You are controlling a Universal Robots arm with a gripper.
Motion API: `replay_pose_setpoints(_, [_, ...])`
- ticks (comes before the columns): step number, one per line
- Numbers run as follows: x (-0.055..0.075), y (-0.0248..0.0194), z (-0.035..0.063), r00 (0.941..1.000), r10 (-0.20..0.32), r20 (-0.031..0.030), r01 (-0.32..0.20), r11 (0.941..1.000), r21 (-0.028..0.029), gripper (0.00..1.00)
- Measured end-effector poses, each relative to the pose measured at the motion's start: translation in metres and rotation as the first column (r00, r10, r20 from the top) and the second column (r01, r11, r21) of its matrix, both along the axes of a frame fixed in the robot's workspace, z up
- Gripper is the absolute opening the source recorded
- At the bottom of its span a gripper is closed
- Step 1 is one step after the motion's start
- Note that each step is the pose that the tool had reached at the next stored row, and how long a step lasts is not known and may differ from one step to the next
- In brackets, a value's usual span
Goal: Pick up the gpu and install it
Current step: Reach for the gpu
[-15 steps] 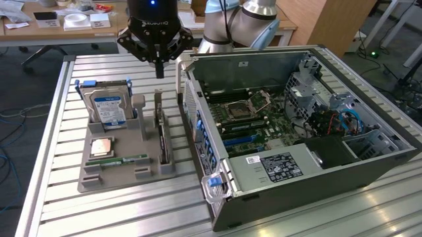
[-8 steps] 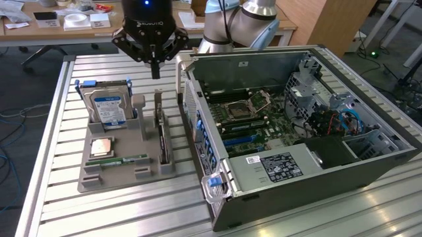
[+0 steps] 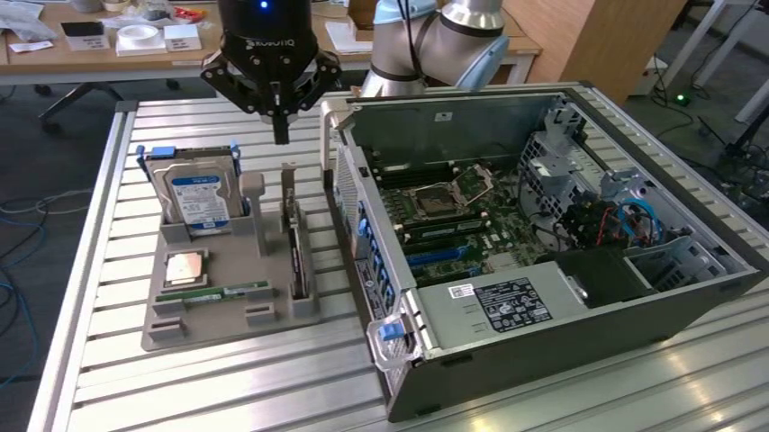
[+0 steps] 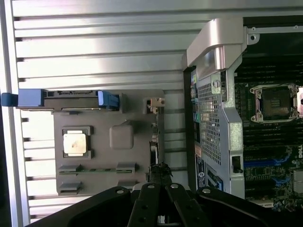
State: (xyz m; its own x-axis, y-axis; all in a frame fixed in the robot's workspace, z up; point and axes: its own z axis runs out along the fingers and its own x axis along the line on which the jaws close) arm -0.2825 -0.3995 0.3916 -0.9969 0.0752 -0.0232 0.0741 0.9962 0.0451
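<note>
Overhead, the gripper (image 3: 281,133) hangs with fingers pressed together, empty, above the gpu (image 3: 295,256) standing upright in the gray holder (image 3: 222,317).

Bright overhead light glares white off the slatted table (image 4: 94,52).

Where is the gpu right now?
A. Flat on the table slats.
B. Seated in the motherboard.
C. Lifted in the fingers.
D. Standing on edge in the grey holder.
D: the gpu stands on edge in the grey holder, the gripper hovering above it.
</note>
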Motion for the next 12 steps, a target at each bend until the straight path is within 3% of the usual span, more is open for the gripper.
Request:
replay_pose_setpoints(6, [0.0, -0.0085, -0.0001, 1.0, 0.0, 0.0001, 0.0, 1.0, 0.0, 0.11])
replay_pose_setpoints(12, [-0.001, -0.0212, -0.0001, 1.0, 0.0, 0.0001, 0.0, 1.0, 0.0, 0.11])
